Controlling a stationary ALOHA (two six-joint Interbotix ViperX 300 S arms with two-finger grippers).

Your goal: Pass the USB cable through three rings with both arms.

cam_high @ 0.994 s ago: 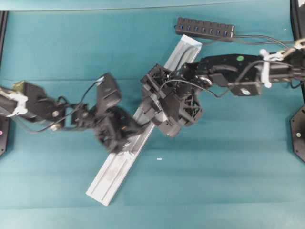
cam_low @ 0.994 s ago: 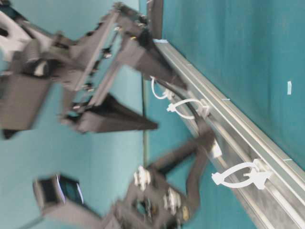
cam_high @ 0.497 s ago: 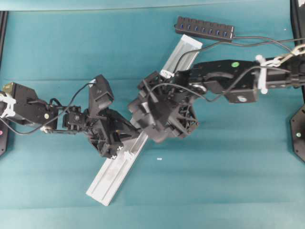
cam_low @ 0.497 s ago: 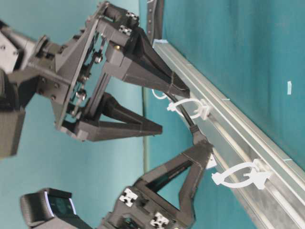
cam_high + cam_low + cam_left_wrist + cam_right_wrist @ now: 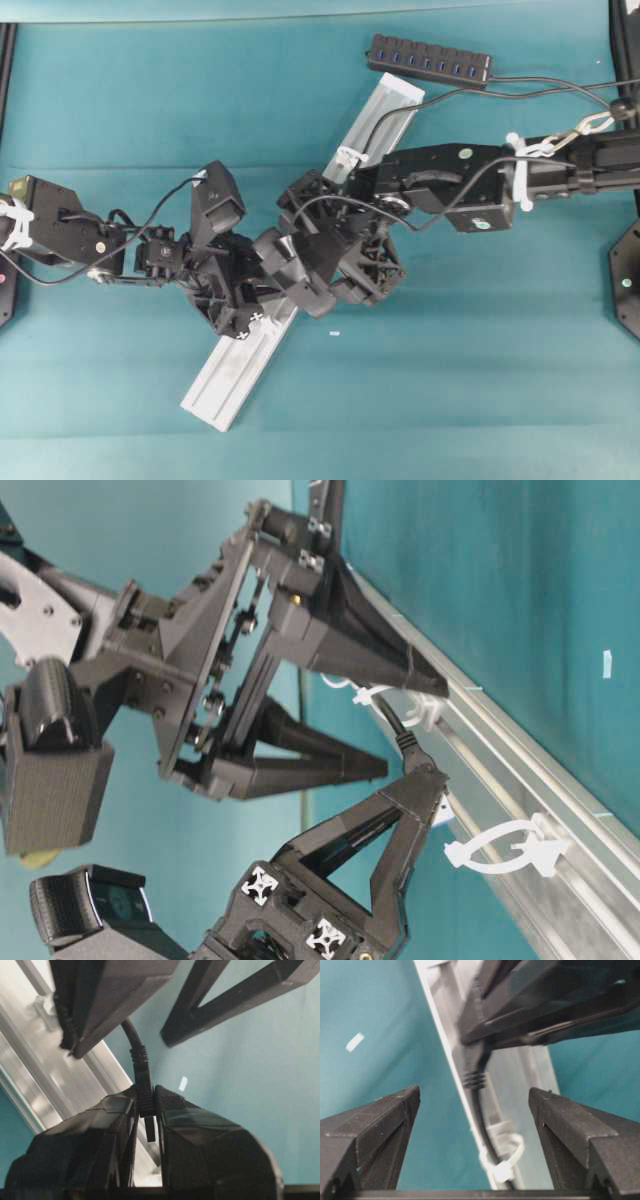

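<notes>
Since a second ago, the right end effector (image 5: 318, 262) has travelled left along the rail and now sits close beside the left end effector (image 5: 262, 296), its two fingers still spread wide on either side of the cord. Nearest in the overhead view, the lower left end of the long silver rail (image 5: 232, 372) lies bare on the teal desk (image 5: 470, 380), with a small white scrap (image 5: 334, 332) just right of it. Farther along, at the rail's middle, the left end effector is pressed together on the plug end of the USB cable (image 5: 143, 1091), pinching the plug's body between both fingertips. In the table-level view a whitish ring (image 5: 505, 846) stands free on the rail on the near side of that grip, and a second ring (image 5: 400, 702) stands on the far side with the black cord running through it. In the right wrist view the cord hangs between the open fingers without touching them. Farther still, a ring (image 5: 349, 155) sits near the rail's upper end. Beyond the rail, at the far edge, rests the black hub (image 5: 429, 59).
</notes>
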